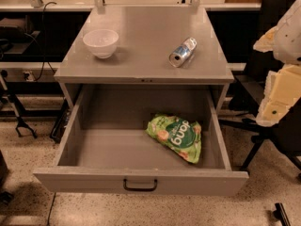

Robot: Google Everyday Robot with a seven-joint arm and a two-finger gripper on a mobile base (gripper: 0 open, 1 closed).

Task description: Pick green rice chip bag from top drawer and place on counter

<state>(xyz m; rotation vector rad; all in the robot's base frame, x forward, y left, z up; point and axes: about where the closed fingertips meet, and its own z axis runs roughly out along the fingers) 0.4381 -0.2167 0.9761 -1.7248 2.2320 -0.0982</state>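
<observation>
The green rice chip bag (176, 136) lies flat in the open top drawer (141, 180), on its floor at the right, close to the right wall. The drawer is pulled fully out, its black handle at the front centre. The counter (141, 55) is the grey top of the cabinet above the drawer. My gripper (276, 102), white and cream, hangs at the right edge of the view, outside the drawer and to the right of it, at about the height of the counter edge. It holds nothing that I can see.
A white bowl (101, 42) stands on the counter at the left. A silver-blue can (182, 52) lies on its side on the counter at the right. A black chair (270, 140) stands right of the cabinet. Cables and black stands are on the floor at the left.
</observation>
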